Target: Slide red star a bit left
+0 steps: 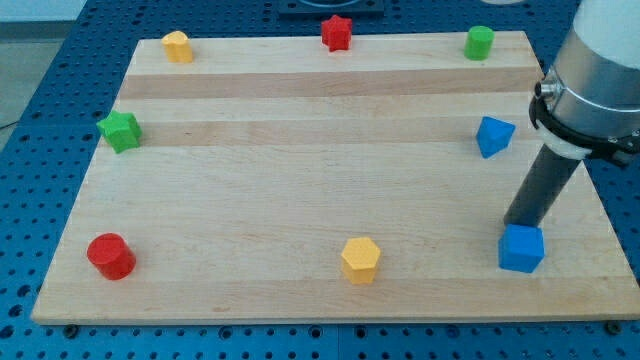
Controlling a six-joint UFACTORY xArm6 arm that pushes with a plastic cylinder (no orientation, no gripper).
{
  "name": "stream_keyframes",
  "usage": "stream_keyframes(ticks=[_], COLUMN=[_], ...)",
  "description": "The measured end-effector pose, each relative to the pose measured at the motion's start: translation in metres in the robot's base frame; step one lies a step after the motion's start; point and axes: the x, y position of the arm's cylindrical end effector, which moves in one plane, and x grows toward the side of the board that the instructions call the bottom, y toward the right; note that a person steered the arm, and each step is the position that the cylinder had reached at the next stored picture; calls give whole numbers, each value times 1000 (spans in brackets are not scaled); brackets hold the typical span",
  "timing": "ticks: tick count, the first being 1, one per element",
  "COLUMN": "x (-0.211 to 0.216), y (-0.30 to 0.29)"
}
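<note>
The red star (pixel 337 32) sits at the top edge of the wooden board (pixel 300 180), near the middle. My tip (pixel 517 226) is at the view's lower right, just behind the blue cube (pixel 522 248), which hides its very end. The rod rises from there toward the arm at the upper right. The tip is far from the red star, down and to the right of it.
A yellow block (pixel 177 46) at the top left, a green cylinder (pixel 479 42) at the top right, a green star (pixel 120 131) at the left edge, a blue block (pixel 494 135) at the right, a red cylinder (pixel 110 256) at the lower left, a yellow hexagon (pixel 361 260) at the bottom middle.
</note>
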Motion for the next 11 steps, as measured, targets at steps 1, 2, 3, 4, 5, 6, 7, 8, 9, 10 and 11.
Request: stream_keyframes(ticks=[1,2,3,4,5,6,7,8,9,10,11], x=[0,-20,-51,-102,-186,-255,-338,-339,-339,-339,-339], y=[0,-7,24,92,147,148,143,139,139,109,-9])
